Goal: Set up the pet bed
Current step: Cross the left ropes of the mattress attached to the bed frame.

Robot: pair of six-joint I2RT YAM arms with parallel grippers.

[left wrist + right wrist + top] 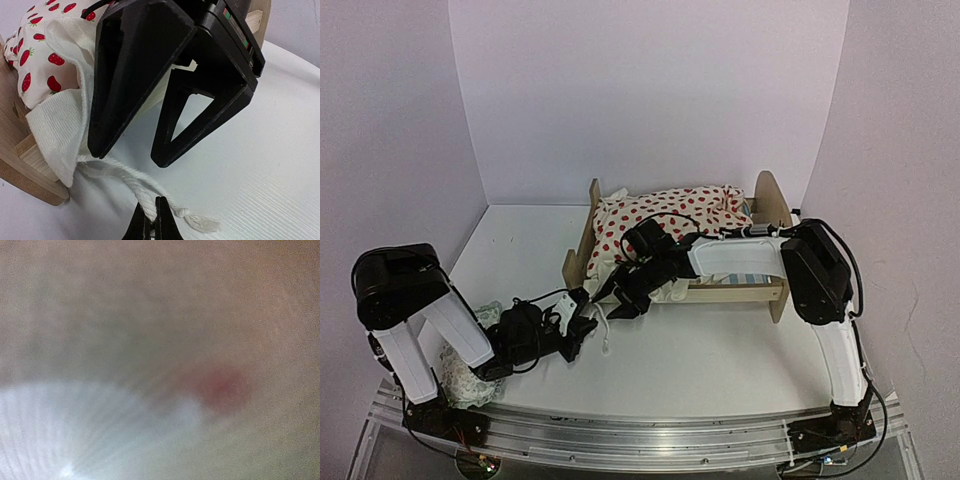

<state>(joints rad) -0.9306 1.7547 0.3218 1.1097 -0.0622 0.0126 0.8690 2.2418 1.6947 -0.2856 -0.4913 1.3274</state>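
The pet bed (735, 292) stands at the middle right, its rounded headboard (770, 200) to the right. A red-dotted cream blanket (660, 215) covers it, and a strip of striped mattress (760, 278) shows under my right arm. At the bed's foot end my right gripper (620, 300) is open; in the left wrist view its black fingers (131, 155) stand apart beside the blanket's edge (55, 130). My left gripper (155, 220) is shut on a white twisted cord (125, 180) that runs from the blanket across the table. The right wrist view is only a blur of cloth.
A white lace cloth (470, 375) lies under my left arm at the near left. A bit of blue-striped mattress shows by the headboard. White walls close off the back and sides. The bed's wooden foot corner (25, 170) is just left of the cord.
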